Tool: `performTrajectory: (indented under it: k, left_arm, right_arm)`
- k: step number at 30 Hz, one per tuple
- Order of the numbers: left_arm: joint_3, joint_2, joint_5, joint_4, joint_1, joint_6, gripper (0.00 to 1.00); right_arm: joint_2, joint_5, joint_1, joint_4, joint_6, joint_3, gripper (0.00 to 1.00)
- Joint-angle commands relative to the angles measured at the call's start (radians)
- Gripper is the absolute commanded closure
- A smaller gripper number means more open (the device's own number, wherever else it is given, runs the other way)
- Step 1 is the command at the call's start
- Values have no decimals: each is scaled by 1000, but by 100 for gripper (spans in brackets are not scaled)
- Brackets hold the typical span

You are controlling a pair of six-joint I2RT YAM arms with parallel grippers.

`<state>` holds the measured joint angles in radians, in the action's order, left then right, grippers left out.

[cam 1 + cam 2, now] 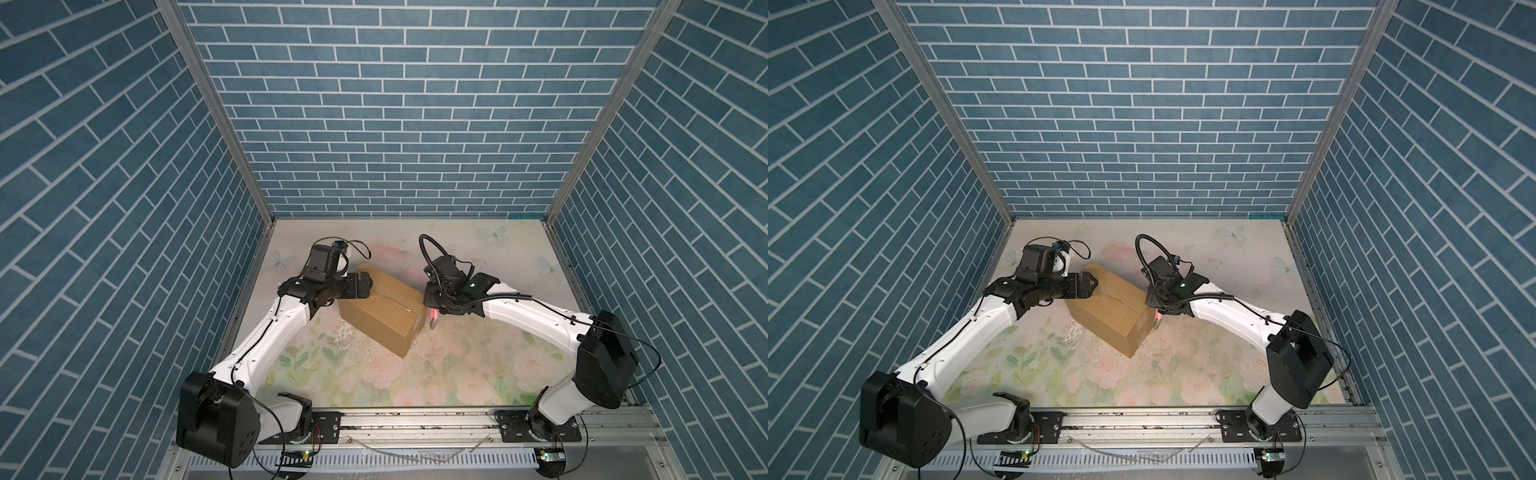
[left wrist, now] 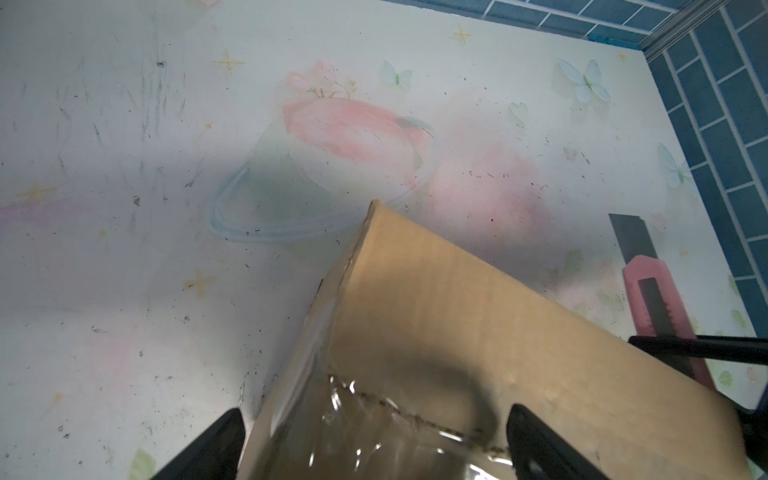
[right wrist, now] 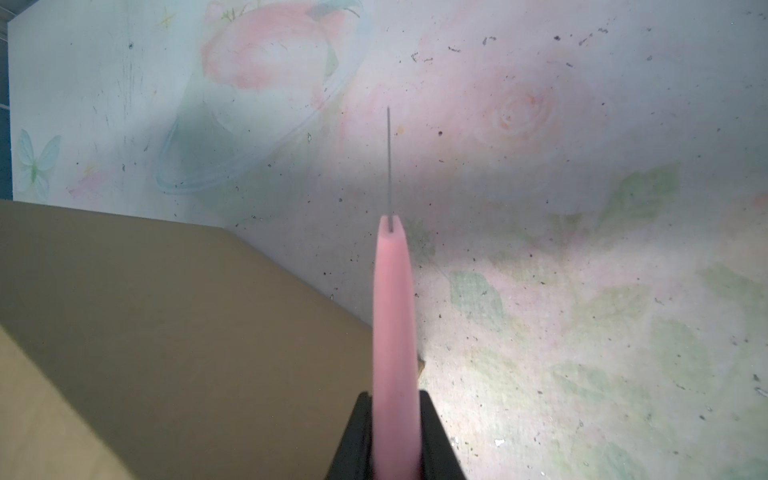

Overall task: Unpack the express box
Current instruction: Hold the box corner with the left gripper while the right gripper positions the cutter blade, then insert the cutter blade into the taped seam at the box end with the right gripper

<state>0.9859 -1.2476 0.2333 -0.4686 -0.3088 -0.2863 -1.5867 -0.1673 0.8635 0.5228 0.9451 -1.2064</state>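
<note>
Blue brick-patterned walls (image 1: 415,124) close in a flowered worktop (image 1: 478,374), scuffed and speckled with dark crumbs. The box (image 1: 382,320) sits on it about midway between the two arms and set askew, one corner pointing at the front rail. Its top flaps lie shut in both top views, and the seam (image 1: 395,300) running along the lid looks ragged. The left claw (image 1: 365,284) is at the box's far left end, spread as wide as it goes. In the left wrist view its fingers (image 2: 536,440) stand either side of the seam's end, one over the lid and the other out past the box's side, and it has hold of nothing. I cannot tell whether either finger touches the cardboard. Clear tape (image 2: 353,415) shines crumpled over that end of the seam. The right claw (image 1: 432,305) hangs just off the box's right end, pinched tight on a pink knife (image 3: 392,332). The knife's thin grey blade (image 3: 389,166) is slid out and points toward the worktop, beside the box but clear of it.
</note>
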Motion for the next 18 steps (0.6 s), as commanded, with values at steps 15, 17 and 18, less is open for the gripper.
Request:
performTrajectory:
  k: [15,17,18]
  left_arm:
    - [88,-9,-16,-71,0,-10,0]
    - [89,-6,-24,-77,0,-10,0]
    - [88,-4,-31,-77,0,-10,0]
  right_arm:
    - [499,458,-158,37,-191,276,100]
    - [541,521,-158,-23,-154,334,100]
    - [554,545,-158,-54,-135,362,100]
